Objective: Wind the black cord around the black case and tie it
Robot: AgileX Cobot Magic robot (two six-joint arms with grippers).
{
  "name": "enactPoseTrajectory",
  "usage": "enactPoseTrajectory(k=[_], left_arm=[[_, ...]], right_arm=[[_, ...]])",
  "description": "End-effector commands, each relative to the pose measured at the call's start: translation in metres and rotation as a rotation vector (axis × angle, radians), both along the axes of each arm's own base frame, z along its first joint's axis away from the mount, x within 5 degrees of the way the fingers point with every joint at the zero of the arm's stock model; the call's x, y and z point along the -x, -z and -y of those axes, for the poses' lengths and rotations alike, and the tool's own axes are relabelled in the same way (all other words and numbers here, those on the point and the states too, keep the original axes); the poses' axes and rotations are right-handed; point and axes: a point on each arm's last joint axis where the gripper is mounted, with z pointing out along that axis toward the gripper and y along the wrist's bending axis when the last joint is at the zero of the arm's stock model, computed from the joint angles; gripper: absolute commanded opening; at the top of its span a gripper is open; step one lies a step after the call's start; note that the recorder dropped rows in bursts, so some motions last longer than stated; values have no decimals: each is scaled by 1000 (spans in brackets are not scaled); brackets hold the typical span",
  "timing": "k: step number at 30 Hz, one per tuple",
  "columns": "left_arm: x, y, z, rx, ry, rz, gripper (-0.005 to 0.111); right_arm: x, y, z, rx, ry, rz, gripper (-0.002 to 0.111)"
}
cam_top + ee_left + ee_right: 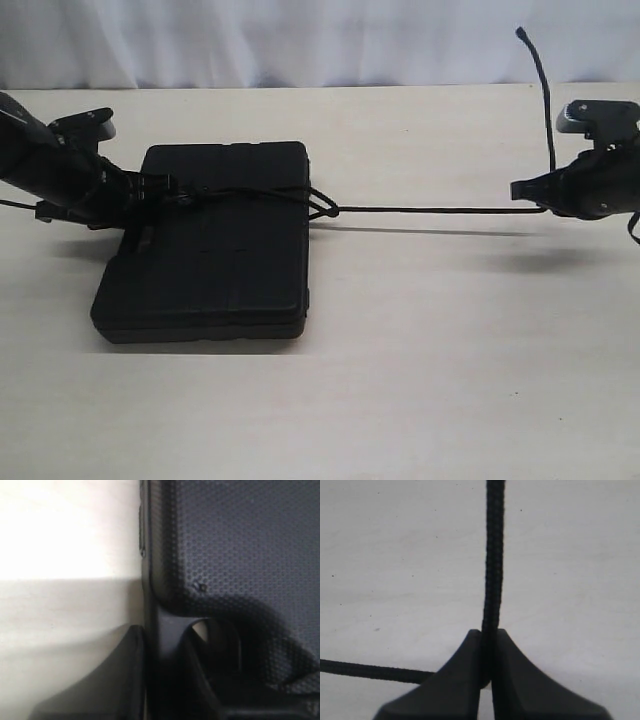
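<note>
The black case (215,250) lies flat on the table, left of centre. The black cord (430,210) crosses the case's top, forms a knot (330,211) at its right edge and runs taut to my right gripper (520,190). That gripper (489,650) is shut on the cord (494,555); the free end (545,90) curls up behind it. My left gripper (150,195) sits at the case's left edge. In the left wrist view its jaws (165,680) clamp the rim by the handle cut-out of the case (240,540); no cord shows there.
The pale table (450,350) spreads to the front and right of the case. A white curtain (320,40) hangs behind the far edge. A second stretch of cord (370,670) hangs above the table beside the right fingers.
</note>
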Motion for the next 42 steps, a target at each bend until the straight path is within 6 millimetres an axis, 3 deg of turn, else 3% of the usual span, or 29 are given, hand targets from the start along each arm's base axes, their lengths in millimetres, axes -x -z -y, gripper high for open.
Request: enactPoseTrajectory(k=[1, 6, 11, 17, 23, 28, 35, 42], left_arm=[[-6, 7, -10, -38, -97, 50, 0], [-7, 7, -7, -41, -91, 57, 2], [-11, 4, 5, -53, -63, 85, 24], [-33, -22, 24, 16, 36, 112, 47], [-50, -45, 29, 51, 96, 146, 50], [-54, -60, 10, 28, 114, 156, 50], [-41, -80, -32, -12, 124, 117, 50], [-31, -80, -53, -35, 130, 41, 50]], right_arm=[[1, 1, 14, 80, 67, -7, 4], [-4, -4, 15, 79, 67, 13, 4], [-8, -8, 15, 69, 82, 30, 4], [-13, -14, 16, 65, 91, 53, 4], [-21, -23, 18, 66, 95, 90, 4], [-32, -36, 23, 77, 108, 138, 4], [-51, -67, 34, 63, 150, 246, 4], [-64, -89, 21, -101, 107, 317, 5]])
